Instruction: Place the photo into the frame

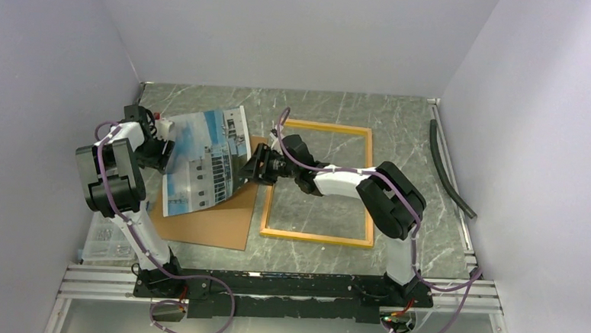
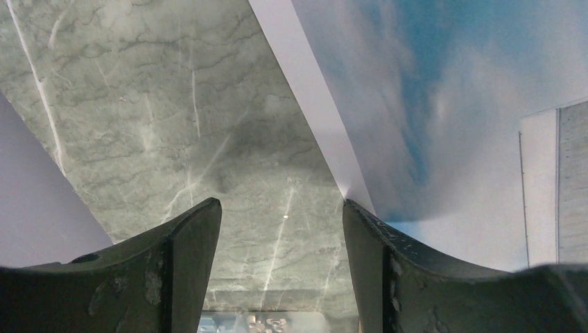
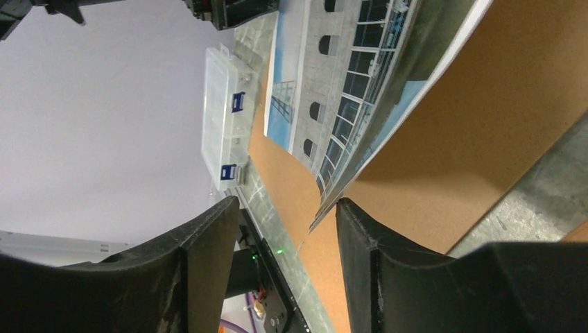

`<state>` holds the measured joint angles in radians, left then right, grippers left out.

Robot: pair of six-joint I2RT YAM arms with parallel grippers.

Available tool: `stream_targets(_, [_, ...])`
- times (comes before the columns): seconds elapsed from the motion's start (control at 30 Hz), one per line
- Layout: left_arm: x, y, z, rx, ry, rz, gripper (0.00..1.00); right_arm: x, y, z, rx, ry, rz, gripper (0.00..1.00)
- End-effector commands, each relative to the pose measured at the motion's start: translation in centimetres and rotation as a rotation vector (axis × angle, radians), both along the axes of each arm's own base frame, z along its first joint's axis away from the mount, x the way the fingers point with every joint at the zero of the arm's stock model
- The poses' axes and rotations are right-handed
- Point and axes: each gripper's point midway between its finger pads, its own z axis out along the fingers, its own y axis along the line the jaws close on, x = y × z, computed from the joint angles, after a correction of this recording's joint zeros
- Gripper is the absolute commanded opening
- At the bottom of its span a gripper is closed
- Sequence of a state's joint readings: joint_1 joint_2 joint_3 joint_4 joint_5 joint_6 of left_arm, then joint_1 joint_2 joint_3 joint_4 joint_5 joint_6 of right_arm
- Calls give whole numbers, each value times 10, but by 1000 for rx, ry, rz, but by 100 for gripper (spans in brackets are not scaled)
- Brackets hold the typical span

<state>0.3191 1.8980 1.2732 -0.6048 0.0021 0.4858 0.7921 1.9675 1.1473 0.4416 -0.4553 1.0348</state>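
Photo (image 1: 201,158) is off the table and bowed, above the brown backing board (image 1: 213,225), just left of the frame (image 1: 315,237), which lies flat. Left gripper (image 2: 279,202) wide, the photo's white border touching one fingertip. Right gripper (image 3: 286,200) also apart, the print's edge running into the gap; probably not clamped, contact hard to read.

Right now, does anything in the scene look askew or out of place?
Yes. The photo does not lie flat: it stands tilted and curled above the brown backing board, with its right side lifted. The frame lies flat on the table beside it, without the photo.
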Motion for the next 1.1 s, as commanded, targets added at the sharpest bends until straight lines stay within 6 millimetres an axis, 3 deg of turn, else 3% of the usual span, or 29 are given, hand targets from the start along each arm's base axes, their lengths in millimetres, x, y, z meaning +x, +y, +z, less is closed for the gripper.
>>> stream_targets(0.0, [-13, -24, -17, -80, 57, -35, 71, 8, 0, -6, -51, -21, -6, 55])
stream_targets(0.1, [-13, -24, -16, -81, 55, -35, 71, 7, -8, -20, -134, -4, -17, 53])
stream_targets(0.2, [-12, -25, -15, -84, 54, -33, 71, 10, -12, -22, -166, -17, -40, 47])
stream_targets(0.37, [-11, -27, -9, -97, 45, -30, 70, 16, -15, -27, -209, -36, -61, 25])
stream_targets(0.53, [-10, -34, 11, -131, 26, -29, 71, 25, -23, -21, -267, -98, -102, 2])
stream_targets(0.63, [-2, -33, 34, -137, -15, -17, 75, 33, -30, 12, -268, -205, -114, 0])
stream_targets(0.77, [9, -28, 65, -150, -71, 21, 79, 39, -52, 92, -312, -425, -129, 0])
stream_targets(0.93, [15, -25, 88, -141, -113, 51, 81, 31, -109, 175, -460, -626, -181, 0])
stream_targets(1.07, [13, -27, 90, -144, -110, 51, 80, 15, -179, 221, -633, -727, -278, 0])
